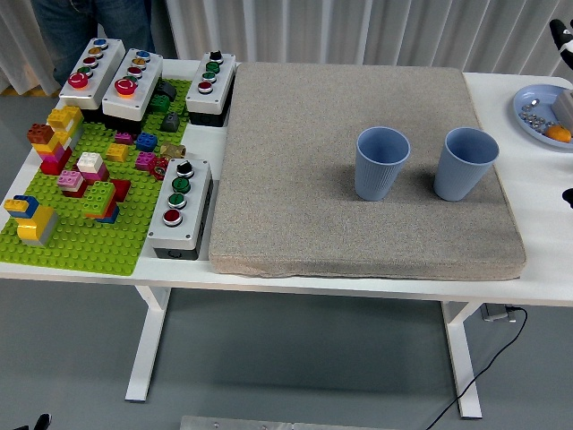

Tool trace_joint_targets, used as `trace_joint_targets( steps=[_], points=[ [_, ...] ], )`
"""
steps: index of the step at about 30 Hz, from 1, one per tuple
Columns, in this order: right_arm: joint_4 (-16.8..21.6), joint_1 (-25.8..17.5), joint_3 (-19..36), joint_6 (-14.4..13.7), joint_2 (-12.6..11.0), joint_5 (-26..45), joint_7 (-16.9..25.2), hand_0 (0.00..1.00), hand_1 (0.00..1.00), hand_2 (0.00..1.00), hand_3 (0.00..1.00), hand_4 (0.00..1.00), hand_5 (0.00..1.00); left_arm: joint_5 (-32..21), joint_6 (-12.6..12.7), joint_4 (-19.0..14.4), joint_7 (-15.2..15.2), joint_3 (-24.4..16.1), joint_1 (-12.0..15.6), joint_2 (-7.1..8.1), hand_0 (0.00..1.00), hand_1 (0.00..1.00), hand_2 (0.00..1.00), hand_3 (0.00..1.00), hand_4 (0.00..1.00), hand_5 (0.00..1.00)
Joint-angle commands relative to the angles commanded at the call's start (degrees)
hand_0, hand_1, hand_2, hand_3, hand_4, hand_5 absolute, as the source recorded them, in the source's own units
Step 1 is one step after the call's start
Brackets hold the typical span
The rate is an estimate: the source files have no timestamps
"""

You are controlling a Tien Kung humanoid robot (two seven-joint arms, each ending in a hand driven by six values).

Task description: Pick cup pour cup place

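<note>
Right hand (564, 40) barely in frame at 2 o'clock edge; couldn't tell if clenched or released. Plate (537, 114) lay just below it on the worktop (537, 233). Two blue cups upright on the mat (295, 161), apart: left cup (381, 163), right cup (466, 163) at its 3 o'clock. Neither held.

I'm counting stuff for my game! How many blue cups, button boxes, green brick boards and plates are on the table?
Blue cups: 2, the left cup and the right cup
Button boxes: 4, first at
Green brick boards: 1
Plates: 1
Total: 8
</note>
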Motion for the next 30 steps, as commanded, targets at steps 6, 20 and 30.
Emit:
trace_joint_targets(
  steps=[6,20,30],
  points=[
    [0.3,2.9,2.4,-0.1,-0.8,-1.3,-0.2,0.924,0.816,0.814,0.889,0.849,0.387,0.1,0.0,0.0,0.1,-0.1,-0.1,0.09,0.716,0.653,0.728,0.654,0.472,0.989],
    [0.4,3.1,5.4,-0.2,0.8,-2.3,0.2,0.915,0.811,0.815,0.885,0.839,0.378,-0.2,0.0,0.0,0.1,0.3,-0.1,0.15,0.716,0.653,0.728,0.655,0.472,0.987],
    [0.9,2.0,7.0,0.0,1.2,-2.9,0.1,0.915,0.809,0.815,0.88,0.833,0.374,-0.3,0.0,0.0,0.0,0.6,0.2,0.25,0.717,0.653,0.728,0.656,0.473,0.986]
  ],
)
